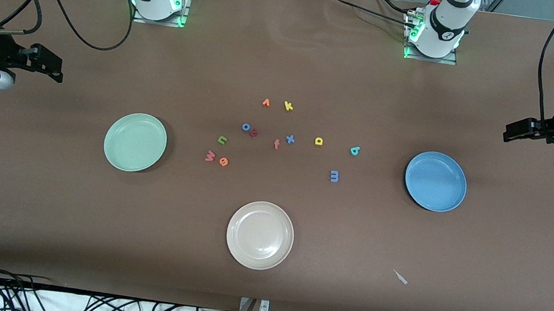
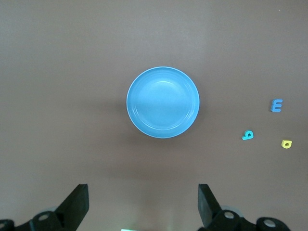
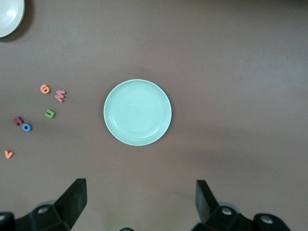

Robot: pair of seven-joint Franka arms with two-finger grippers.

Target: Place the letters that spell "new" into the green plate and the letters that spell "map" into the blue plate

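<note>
Front view tells you nothing is sorted yet: green plate [image 1: 135,142] and blue plate [image 1: 435,181] sit empty, with n [image 1: 222,140], e [image 1: 224,161], w [image 1: 210,156], m [image 1: 334,175], a [image 1: 319,141], p [image 1: 354,151] loose on the tabletop between them. Left gripper [image 2: 143,204] and right gripper [image 3: 140,202] hover with jaws released.

The brown desk [image 1: 261,289] carries the green plate [image 1: 135,142], the blue plate [image 1: 435,181], a beige plate [image 1: 260,235] and scattered foam letters [image 1: 279,137] between them.

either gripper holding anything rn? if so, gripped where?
Nothing held. Left gripper is open above the table by the blue plate; right gripper open by the green plate.
</note>
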